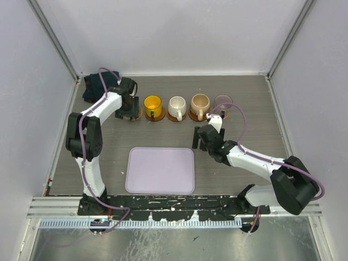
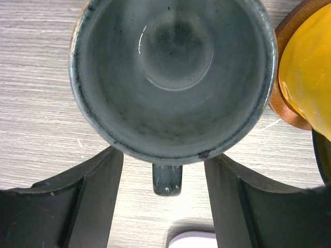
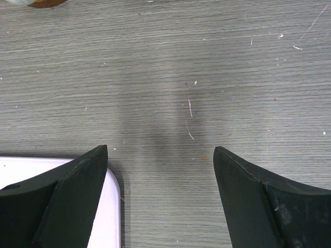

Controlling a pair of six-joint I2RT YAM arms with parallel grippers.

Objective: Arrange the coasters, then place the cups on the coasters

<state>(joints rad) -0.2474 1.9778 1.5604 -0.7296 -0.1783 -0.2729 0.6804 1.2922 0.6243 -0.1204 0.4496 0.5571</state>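
Note:
Along the back of the table runs a row of cups on brown coasters: yellow cup (image 1: 153, 103), white cup (image 1: 177, 104), tan cup (image 1: 200, 101) and mauve cup (image 1: 223, 101). My left gripper (image 1: 130, 109) hovers over the row's left end. In the left wrist view the grey-green cup (image 2: 173, 77) stands upright, a sliver of coaster (image 2: 77, 20) under it. Its handle (image 2: 167, 179) lies between my left gripper's (image 2: 164, 155) fingers with a gap on both sides, so the jaws are open. My right gripper (image 1: 202, 138) hangs open over bare table (image 3: 160, 155).
A lavender tray (image 1: 160, 170) lies at the front middle; its corner shows beside my right gripper's left finger (image 3: 111, 217). A dark bundle (image 1: 95, 87) sits in the back left corner. The yellow cup (image 2: 307, 77) and its coaster (image 2: 282, 98) stand close beside the grey-green cup.

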